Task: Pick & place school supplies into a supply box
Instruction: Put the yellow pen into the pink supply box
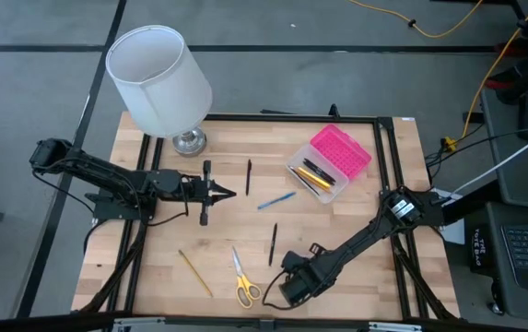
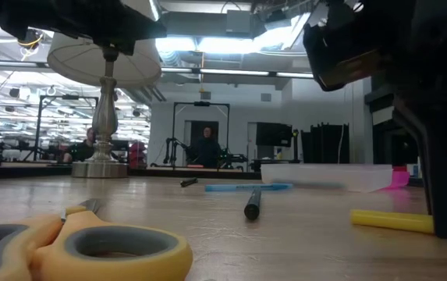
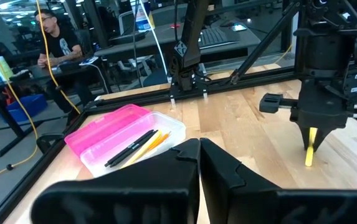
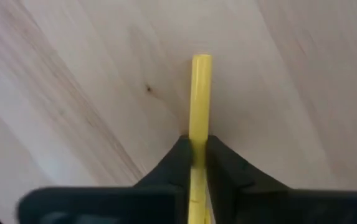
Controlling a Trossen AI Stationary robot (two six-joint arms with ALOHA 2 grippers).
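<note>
My right gripper point(image 1: 284, 288) stands near the table's front edge, pointing down, shut on a yellow pen point(image 4: 200, 93). The low view shows the pen point(image 2: 391, 221) lying on the wood. The supply box point(image 1: 330, 164) sits at the far right, its pink lid open beside a clear base point(image 3: 134, 146) holding several pens. On the table lie yellow-handled scissors point(image 1: 243, 281), a yellow pencil point(image 1: 194, 272), two black pens point(image 1: 273, 243) point(image 1: 249, 175) and a blue pen point(image 1: 275, 199). My left gripper point(image 1: 228, 194) hovers shut at mid-left, touching nothing. My right gripper pinches the yellow pen's shaft point(image 4: 198, 138) between its two fingers. The fingers point(image 3: 311, 134) come from above, pointing down, and lie across the pen. One end of the pen point(image 4: 201, 60) sticks out past them. The pen lies level on the table point(image 2: 379, 220).
A white-shaded lamp point(image 1: 158, 78) on a metal base point(image 1: 188, 141) stands at the far left corner. A black frame point(image 1: 388, 166) borders the tabletop. A black pen and the blue pen lie between the scissors and the supply box. People sit in the room beyond the table.
</note>
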